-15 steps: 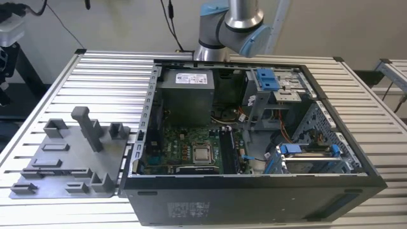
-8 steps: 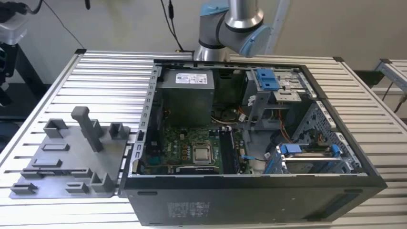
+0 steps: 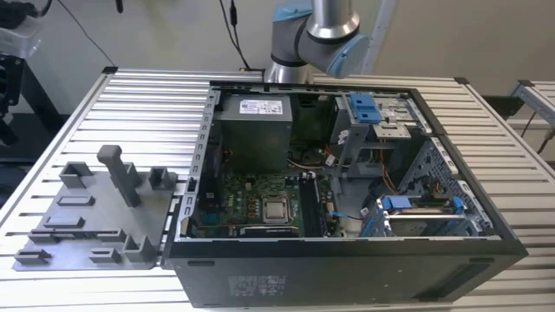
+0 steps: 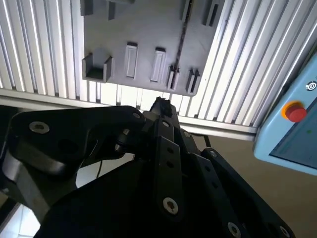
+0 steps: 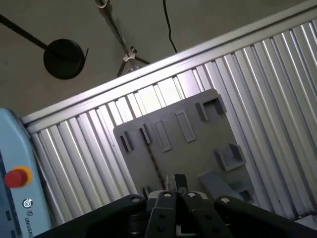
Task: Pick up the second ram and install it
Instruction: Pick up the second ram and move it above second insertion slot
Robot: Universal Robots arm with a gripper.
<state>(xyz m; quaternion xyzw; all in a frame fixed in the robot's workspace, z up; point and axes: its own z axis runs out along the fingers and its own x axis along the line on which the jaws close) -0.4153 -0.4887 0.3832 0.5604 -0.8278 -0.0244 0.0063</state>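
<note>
In both wrist views the gripper point(image 5: 175, 181) has its fingertips drawn together with nothing seen between them. It hangs well above the grey fixture plate point(image 5: 193, 148), where a thin dark strip point(image 5: 154, 167) runs across among the posts; cannot tell if that strip is the second ram. The plate sits on the slatted worktop point(image 3: 147, 104) at the near corner on the exterior view's left, just beside the open computer case point(image 3: 347, 273). The arm point(image 3: 316, 32) rises at the far edge behind the case, and a pendant point(image 4: 292, 139) with a red button point(image 4: 295, 112) lies beyond the worktop's edge.
</note>
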